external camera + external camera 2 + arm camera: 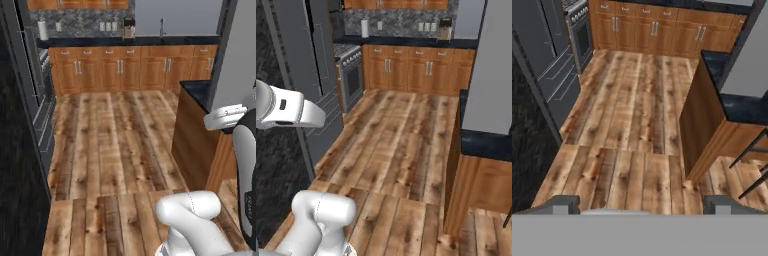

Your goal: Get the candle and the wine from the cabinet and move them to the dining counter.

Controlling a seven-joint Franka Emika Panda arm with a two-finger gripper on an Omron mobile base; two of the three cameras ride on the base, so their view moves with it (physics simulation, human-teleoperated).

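The pincer stands wide open and holds nothing, poised above the wood floor. The dining counter, a dark slab on a wooden base, lies just to its right. Neither candle nor wine can be located here; wall cabinets line the far wall. Risk: driving forward may clip the counter's near corner.
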